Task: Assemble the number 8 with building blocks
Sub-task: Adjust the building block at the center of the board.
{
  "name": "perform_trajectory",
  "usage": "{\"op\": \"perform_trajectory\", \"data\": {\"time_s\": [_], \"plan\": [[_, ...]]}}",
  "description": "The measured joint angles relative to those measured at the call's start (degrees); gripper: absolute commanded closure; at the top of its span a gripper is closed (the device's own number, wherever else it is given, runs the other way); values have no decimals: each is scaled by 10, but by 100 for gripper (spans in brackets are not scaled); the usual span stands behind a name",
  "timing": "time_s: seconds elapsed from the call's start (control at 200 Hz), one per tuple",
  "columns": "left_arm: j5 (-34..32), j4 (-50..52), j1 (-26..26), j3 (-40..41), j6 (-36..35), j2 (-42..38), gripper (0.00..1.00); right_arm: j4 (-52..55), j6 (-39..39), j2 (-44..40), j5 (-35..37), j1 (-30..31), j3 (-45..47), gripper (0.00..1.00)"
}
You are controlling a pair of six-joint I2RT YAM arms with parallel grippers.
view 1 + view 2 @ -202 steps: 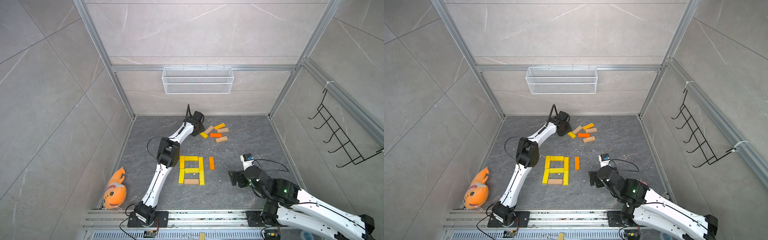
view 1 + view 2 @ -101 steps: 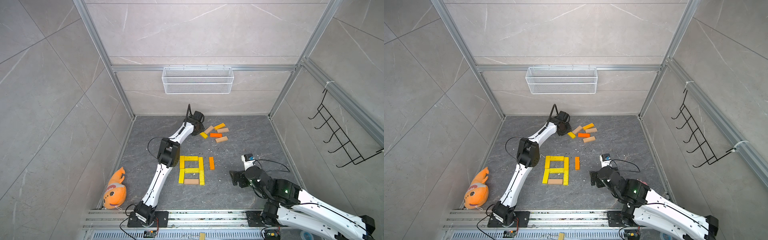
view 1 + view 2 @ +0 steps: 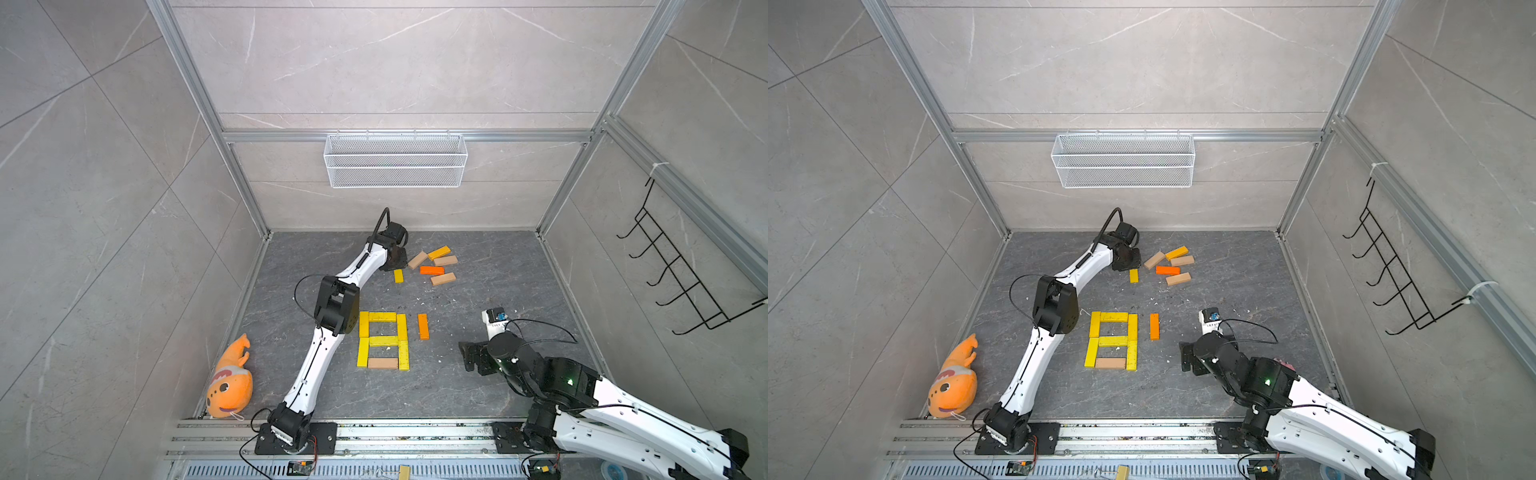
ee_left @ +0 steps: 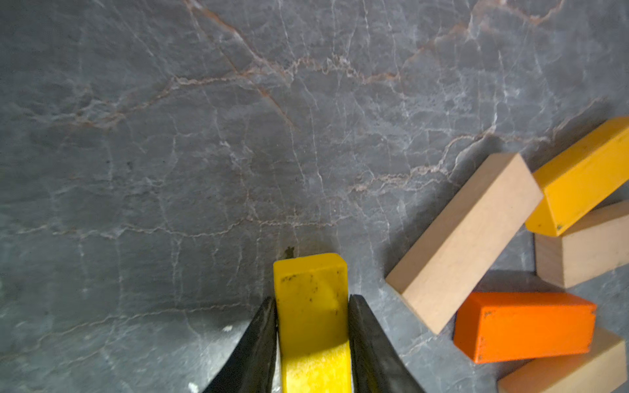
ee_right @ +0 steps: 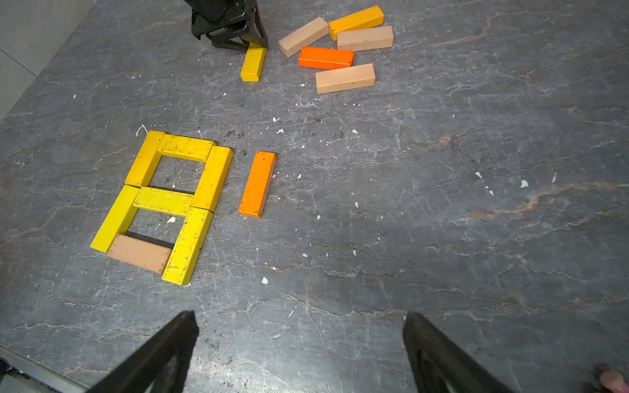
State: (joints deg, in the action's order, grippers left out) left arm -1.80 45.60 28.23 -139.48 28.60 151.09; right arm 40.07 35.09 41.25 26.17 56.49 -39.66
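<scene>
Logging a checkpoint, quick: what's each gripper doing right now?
Left gripper: closed on the small yellow wooden bar.
Right gripper: open, holding nothing.

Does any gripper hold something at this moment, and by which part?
The left gripper is shut on the yellow block, clamping its two long sides near the end toward the back wall. The right gripper is open and empty.
</scene>
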Motion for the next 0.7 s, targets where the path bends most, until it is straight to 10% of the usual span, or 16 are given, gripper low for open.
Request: {"op": "perform_trajectory", "data": {"time_s": [0.295,0.699], "plan": [[-37,71,7,7,-97,-9,52,0,0,4,0,0,0,3],[-73,103,29,38,-130,-30,60,0,7,-1,-4,0,0,3]]}}
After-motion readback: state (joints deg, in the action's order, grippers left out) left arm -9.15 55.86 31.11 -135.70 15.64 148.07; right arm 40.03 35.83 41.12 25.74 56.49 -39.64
